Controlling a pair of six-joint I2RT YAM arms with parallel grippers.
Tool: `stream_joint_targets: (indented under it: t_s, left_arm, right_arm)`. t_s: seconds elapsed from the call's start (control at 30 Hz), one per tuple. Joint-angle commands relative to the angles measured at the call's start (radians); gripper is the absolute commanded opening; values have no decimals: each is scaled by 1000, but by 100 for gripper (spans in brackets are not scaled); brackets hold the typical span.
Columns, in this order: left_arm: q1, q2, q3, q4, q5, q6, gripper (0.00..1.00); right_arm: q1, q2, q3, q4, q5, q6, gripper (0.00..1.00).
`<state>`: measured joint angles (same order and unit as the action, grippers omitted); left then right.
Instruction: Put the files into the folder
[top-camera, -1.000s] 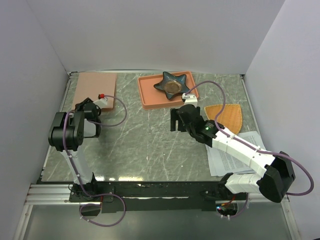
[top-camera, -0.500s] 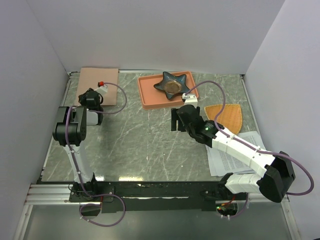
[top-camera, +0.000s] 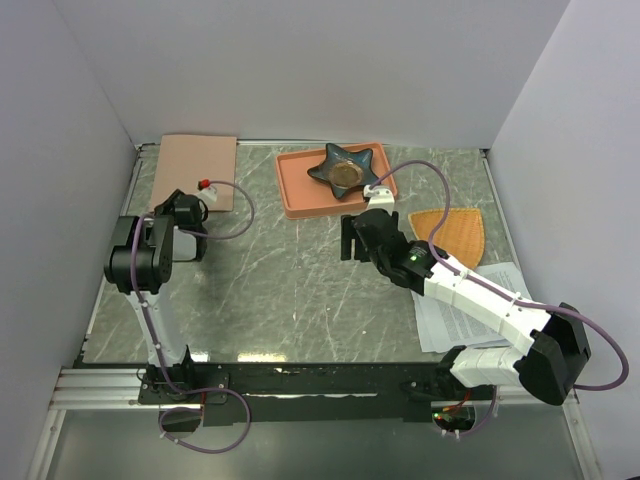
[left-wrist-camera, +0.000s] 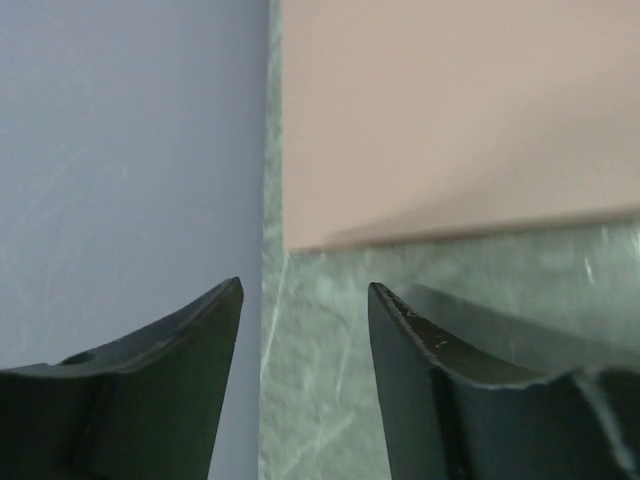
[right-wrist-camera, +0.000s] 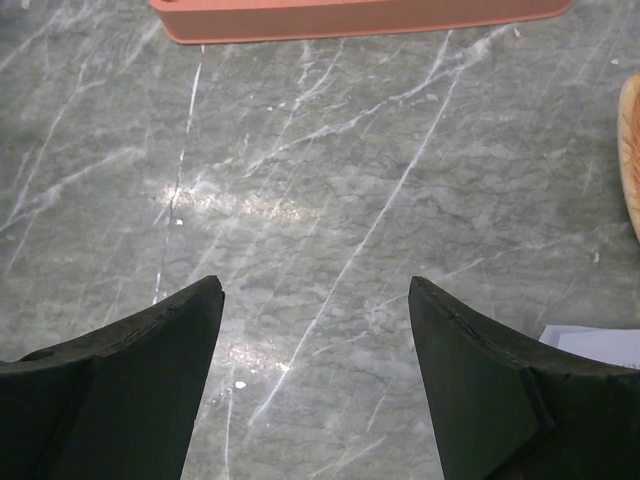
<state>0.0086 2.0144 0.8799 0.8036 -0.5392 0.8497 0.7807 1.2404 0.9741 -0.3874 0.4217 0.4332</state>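
Pinkish card folder (left-wrist-camera: 450, 120) lies flat in the far-left corner. It's thin and bendy I reckon, so I'd nip its near edge. My left gripper (left-wrist-camera: 305, 290) gapes halfway, empty, just short of it. My right gripper (right-wrist-camera: 315, 285) is wide and empty. The files (top-camera: 470, 312) sit near-right and look light and slippery.

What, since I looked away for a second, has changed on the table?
The folder slid a little toward the back wall, apparently nudged by the left end effector, which then drew back and now stands open and empty near its corner. The right arm, files, tray, star dish and mat stayed put.
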Motion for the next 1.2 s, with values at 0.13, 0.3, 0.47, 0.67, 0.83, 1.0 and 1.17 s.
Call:
stream_joint_targets:
  t_s: [0.13, 0.3, 0.47, 0.67, 0.83, 1.0, 1.17]
  left_arm:
    - [-4, 24, -44, 164, -21, 68, 61]
    - [-2, 66, 28, 152, -38, 58, 59]
    - [-4, 128, 113, 149, -51, 66, 58]
    - [-2, 188, 172, 155, -54, 94, 57]
    - [-2, 192, 195, 181, -58, 91, 56]
    - [-4, 193, 241, 166, -71, 71, 53]
    - [-33, 198, 258, 190, -87, 68, 49]
  right_arm:
    - [20, 5, 46, 41, 17, 21, 82]
    - [25, -13, 17, 64, 22, 19, 82]
    - [26, -1, 17, 64, 31, 24, 82]
    - [26, 17, 26, 59, 42, 22, 82]
    - [28, 16, 15, 74, 43, 30, 81]
    - [31, 25, 14, 84, 43, 33, 80]
    - [46, 40, 28, 82, 58, 27, 79]
